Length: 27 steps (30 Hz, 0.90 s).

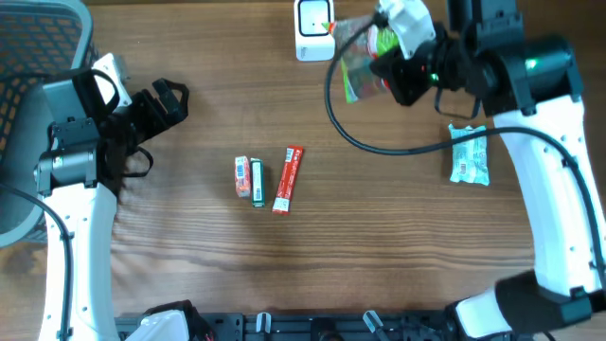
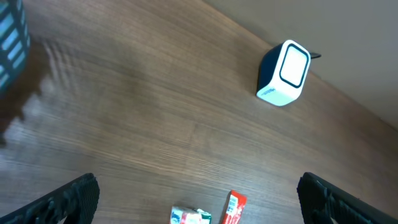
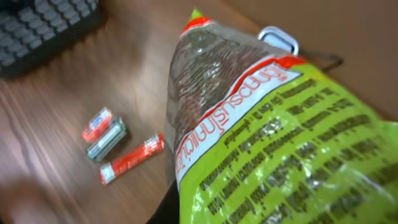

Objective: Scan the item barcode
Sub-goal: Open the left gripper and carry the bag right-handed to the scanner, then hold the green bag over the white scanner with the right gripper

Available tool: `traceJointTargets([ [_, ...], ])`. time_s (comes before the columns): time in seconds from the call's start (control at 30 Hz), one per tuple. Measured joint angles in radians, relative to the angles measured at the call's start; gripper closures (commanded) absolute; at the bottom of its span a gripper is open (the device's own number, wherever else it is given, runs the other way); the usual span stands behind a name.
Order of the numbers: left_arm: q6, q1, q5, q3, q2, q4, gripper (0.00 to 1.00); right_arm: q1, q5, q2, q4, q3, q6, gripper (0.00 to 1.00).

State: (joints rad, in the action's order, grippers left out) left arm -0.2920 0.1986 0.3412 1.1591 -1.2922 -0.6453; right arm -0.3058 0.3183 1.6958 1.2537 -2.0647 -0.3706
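- The right hand [image 1: 402,71] is clamped together on a snack bag [image 1: 363,55], gripping it at the bag's 3 o'clock edge as seen from overhead.
- The bag is clear at one end, with green printed film and orange trim below. It fills most of the right wrist view, and no barcode can be made out on it.
- At the bag's 9 o'clock stands the white scanner [image 1: 314,28], at 12 o'clock on the surface [image 1: 379,256]. From above, the bag's edge overlaps the scanner's right side, but I cannot tell whether they touch.
- A black cable [image 1: 369,144] loops out below the bag, from 7 o'clock round to 4 o'clock of the right hand.
- A blue-and-white packet [image 1: 469,156] lies flat at 5 o'clock from the right hand, well apart from it.
- The left hand [image 1: 166,99] is at 9 o'clock on the surface. Its fingers [image 2: 68,199] are spread wide apart and hold nothing.
- At 4 o'clock from the left hand, near the centre, three things lie side by side: a small orange-and-white packet [image 1: 242,176], a green stick pack [image 1: 257,183] just beside it, and a red stick pack [image 1: 288,179] at their 3 o'clock.
- A grey plastic basket [image 1: 38,38] sits off the 10 o'clock corner.
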Motion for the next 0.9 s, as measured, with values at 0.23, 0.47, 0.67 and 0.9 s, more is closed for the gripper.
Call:
traceJointTargets([
  [0.23, 0.002, 0.000, -0.008, 0.000, 0.000, -0.003, 0.00, -0.068, -0.220, 0.256, -0.029, -0.214, -0.120, 0.96],
  [0.47, 0.002, 0.000, -0.012, 0.000, 0.000, -0.003, 0.00, -0.214, -0.540, 0.410, -0.277, -0.214, -0.327, 0.96],
  [0.67, 0.002, 0.000, -0.015, 0.000, 0.000, -0.003, 0.00, -0.240, -0.700, 0.555, -0.583, -0.214, -0.501, 0.91],
  [0.9, 0.002, 0.000, -0.015, 0.000, 0.000, -0.006, 0.00, -0.234, -0.846, 0.798, -0.982, -0.214, -0.711, 0.94],
])
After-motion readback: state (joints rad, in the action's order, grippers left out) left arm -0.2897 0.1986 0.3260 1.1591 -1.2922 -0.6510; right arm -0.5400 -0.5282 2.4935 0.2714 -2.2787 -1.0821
